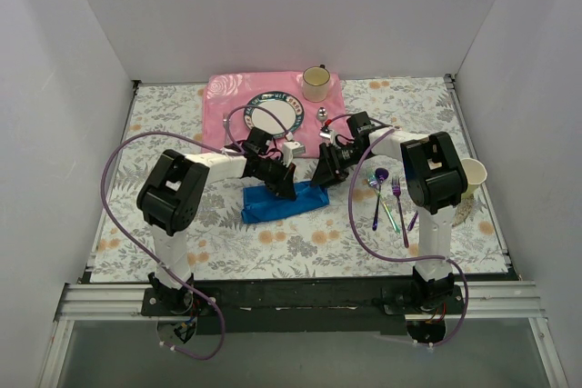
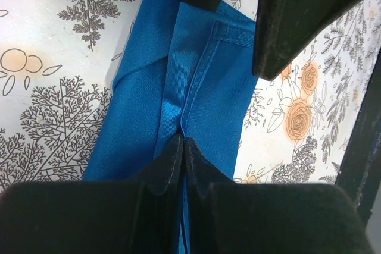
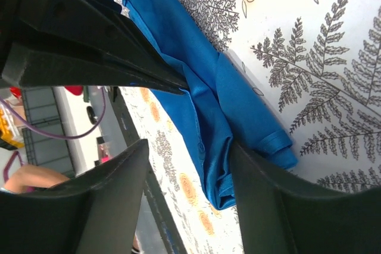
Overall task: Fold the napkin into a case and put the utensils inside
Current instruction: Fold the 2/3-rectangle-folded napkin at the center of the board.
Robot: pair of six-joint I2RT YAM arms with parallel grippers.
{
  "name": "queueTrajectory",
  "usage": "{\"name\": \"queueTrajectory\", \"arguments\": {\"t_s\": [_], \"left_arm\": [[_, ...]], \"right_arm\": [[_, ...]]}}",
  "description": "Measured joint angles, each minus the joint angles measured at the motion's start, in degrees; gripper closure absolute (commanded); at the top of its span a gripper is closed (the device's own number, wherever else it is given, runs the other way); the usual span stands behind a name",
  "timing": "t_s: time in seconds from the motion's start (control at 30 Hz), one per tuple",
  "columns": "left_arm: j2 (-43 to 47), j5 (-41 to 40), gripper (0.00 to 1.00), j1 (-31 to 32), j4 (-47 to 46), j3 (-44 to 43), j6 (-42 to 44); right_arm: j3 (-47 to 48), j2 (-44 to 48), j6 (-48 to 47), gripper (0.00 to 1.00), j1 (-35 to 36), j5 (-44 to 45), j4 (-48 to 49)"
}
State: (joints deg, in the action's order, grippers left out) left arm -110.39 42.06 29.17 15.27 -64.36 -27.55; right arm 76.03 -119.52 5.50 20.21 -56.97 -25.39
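Top view: the folded blue napkin [image 1: 282,203] lies on the floral tablecloth [image 1: 182,115] between the arms, with the left gripper [image 1: 280,185] and right gripper [image 1: 320,177] both down at it and the iridescent utensils [image 1: 389,197] well apart to its right. Left wrist view: the left gripper is closed, pinching a fold of the napkin (a hemmed edge runs up from the fingertips). Right wrist view: the right gripper stands open, its jaws apart on either side of the napkin's bunched end.

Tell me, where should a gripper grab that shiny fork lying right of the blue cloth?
Probably the fork at mid-handle, from straight above, jaws across it: it lies flat, tines pointing away, with the spoon close on its left.
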Motion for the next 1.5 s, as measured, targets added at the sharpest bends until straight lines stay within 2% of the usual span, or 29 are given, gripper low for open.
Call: {"name": "queueTrajectory", "arguments": {"t_s": [0.07,0.2,0.33,0.37,0.4,0.43,0.67,1.0,1.33,1.5], "left_arm": [[-0.5,0.7,1.0,-0.3,0.3,-0.4,-0.5],[-0.8,2.0,1.0,-1.0,0.7,-0.7,-1.9],[-0.8,2.3,0.99,-1.2,0.6,-0.7,-3.0],[-0.8,2.3,0.96,-1.2,0.6,-0.7,-3.3],[-0.8,2.4,0.91,-1.2,0.7,-0.7,-3.5],[-0.8,2.4,0.81,-1.2,0.7,-0.7,-3.7],[0.2,3.9,0.54,-1.3,-0.2,-0.5,-6.1],[-0.5,3.6,0.45,-1.3,-3.0,-3.9,-7.9],[-3.7,5.1,0.45,-1.1,-4.6,-5.3,-9.6],[-3.8,6.2,0.48,-0.9,-4.8,-5.4,-10.3]], "right_arm": [[0.0,0.0,-0.4,0.62,0.0,0.2,0.1],[0.0,0.0,-2.6,0.7,0.0,1.6,0.0],[0.0,0.0,-4.6,0.91,0.0,3.0,-0.1],[0.0,0.0,-5.0,0.99,0.0,3.1,-0.2],[0.0,0.0,-5.5,0.99,0.0,3.3,-0.2],[0.0,0.0,-5.9,0.99,0.0,3.4,-0.2],[0.0,-0.2,-7.1,0.99,0.0,3.9,-0.1],[-0.9,-0.2,-7.3,0.99,0.0,2.6,1.2],[-1.9,0.5,-7.3,0.99,0.0,0.3,2.7],[-1.9,1.1,-7.3,0.99,0.0,-0.7,3.2]]}}
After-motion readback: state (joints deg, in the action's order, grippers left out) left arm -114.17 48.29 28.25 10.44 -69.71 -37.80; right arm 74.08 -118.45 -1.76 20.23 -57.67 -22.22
